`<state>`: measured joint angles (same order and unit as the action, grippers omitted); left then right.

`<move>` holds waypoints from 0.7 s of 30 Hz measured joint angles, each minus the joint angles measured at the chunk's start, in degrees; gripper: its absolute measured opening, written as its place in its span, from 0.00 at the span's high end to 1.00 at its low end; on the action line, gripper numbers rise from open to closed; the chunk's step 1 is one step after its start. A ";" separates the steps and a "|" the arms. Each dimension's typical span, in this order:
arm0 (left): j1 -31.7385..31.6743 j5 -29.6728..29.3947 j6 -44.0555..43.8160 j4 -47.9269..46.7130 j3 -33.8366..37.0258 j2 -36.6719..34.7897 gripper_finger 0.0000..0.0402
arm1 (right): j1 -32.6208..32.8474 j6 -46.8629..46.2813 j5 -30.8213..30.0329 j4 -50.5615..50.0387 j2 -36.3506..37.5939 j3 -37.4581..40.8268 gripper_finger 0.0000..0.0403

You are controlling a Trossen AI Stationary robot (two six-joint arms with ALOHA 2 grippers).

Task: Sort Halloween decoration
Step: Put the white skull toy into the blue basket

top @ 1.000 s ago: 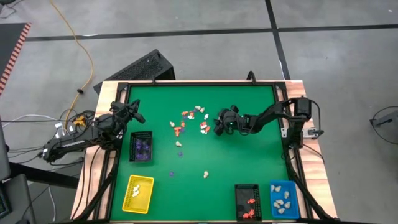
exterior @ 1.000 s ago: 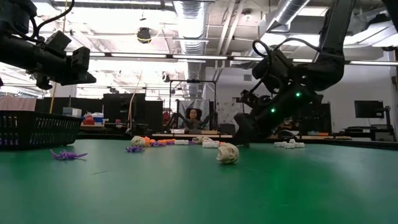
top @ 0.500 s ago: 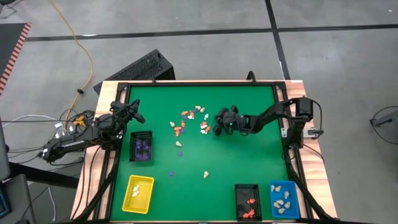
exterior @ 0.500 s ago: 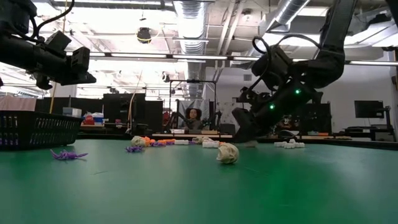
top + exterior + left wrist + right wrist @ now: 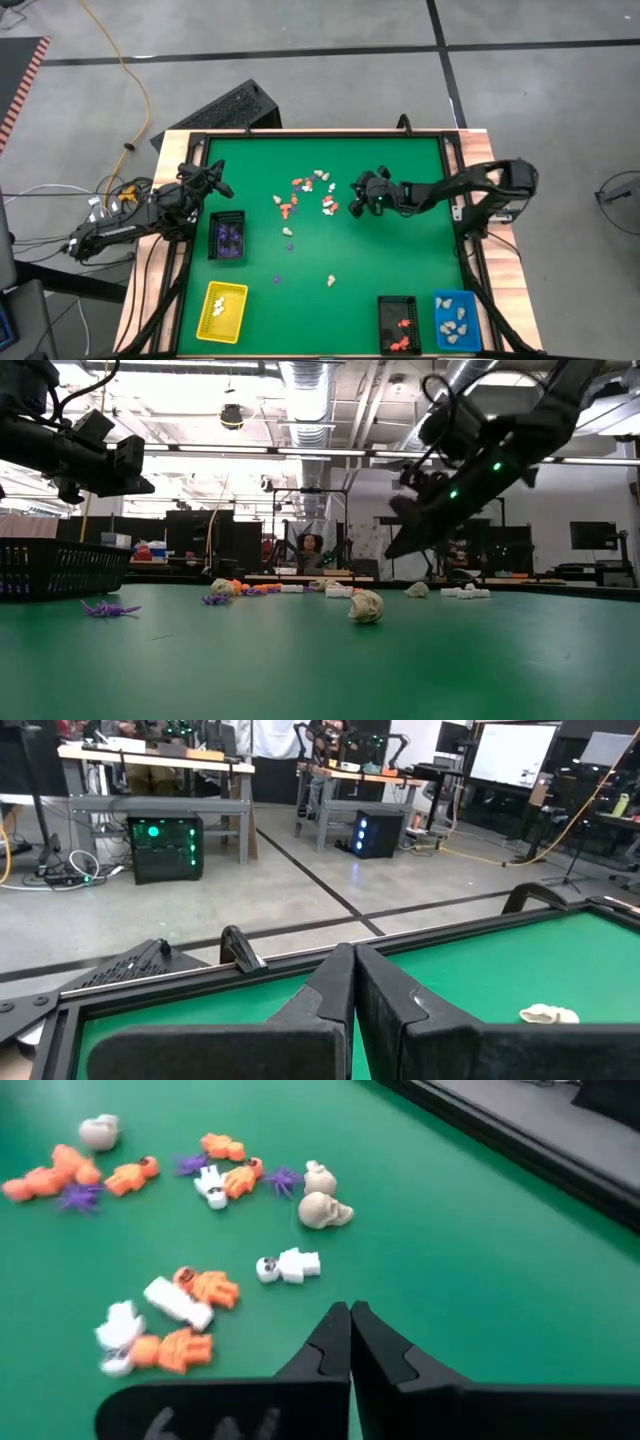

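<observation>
The Halloween decoration [image 5: 305, 195] lies loose on the green mat: tiny orange, white, cream and purple figurines in a cluster at the far middle, among them a cream skull [image 5: 325, 1210] and a white skeleton [image 5: 288, 1266]. My right gripper [image 5: 354, 208] hangs above the mat just right of the cluster, slanting down. It is shut [image 5: 350, 1312], and nothing shows between its fingertips. A cream figurine [image 5: 417, 589] lies on the mat below it. My left gripper [image 5: 222, 184] waits shut [image 5: 353, 960] and level at the table's far left.
A black tray [image 5: 227, 238] with purple pieces stands at the left. A yellow tray [image 5: 222, 310] sits at the near left, with a black tray [image 5: 398, 323] and a blue tray [image 5: 455, 320] at the near right. Single figurines [image 5: 331, 280] lie mid-mat. A raised black frame [image 5: 320, 133] rims the mat.
My right gripper has risen off the mat beside the cluster, its arm stretching out higher. In the low view, a cream figurine now shows on the mat where the gripper stood. The cluster has kept its place.
</observation>
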<state>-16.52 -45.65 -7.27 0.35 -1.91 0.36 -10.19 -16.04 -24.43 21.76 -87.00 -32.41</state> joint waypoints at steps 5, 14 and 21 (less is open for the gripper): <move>0.00 -0.02 -0.03 -0.01 0.00 0.00 1.00 | 3.74 1.90 -1.03 -8.27 6.28 0.01 0.96; 0.00 -0.10 -1.43 -0.01 0.00 0.00 1.00 | 6.43 -0.89 -1.57 -11.99 1.12 0.01 0.68; -0.01 -0.04 -0.79 -0.01 0.00 0.00 1.00 | 7.51 -0.19 -14.18 -8.56 -4.20 -0.04 0.42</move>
<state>-16.53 -45.69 -8.06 0.34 -1.91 0.36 -2.68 -16.22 -38.61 13.20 -91.20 -32.45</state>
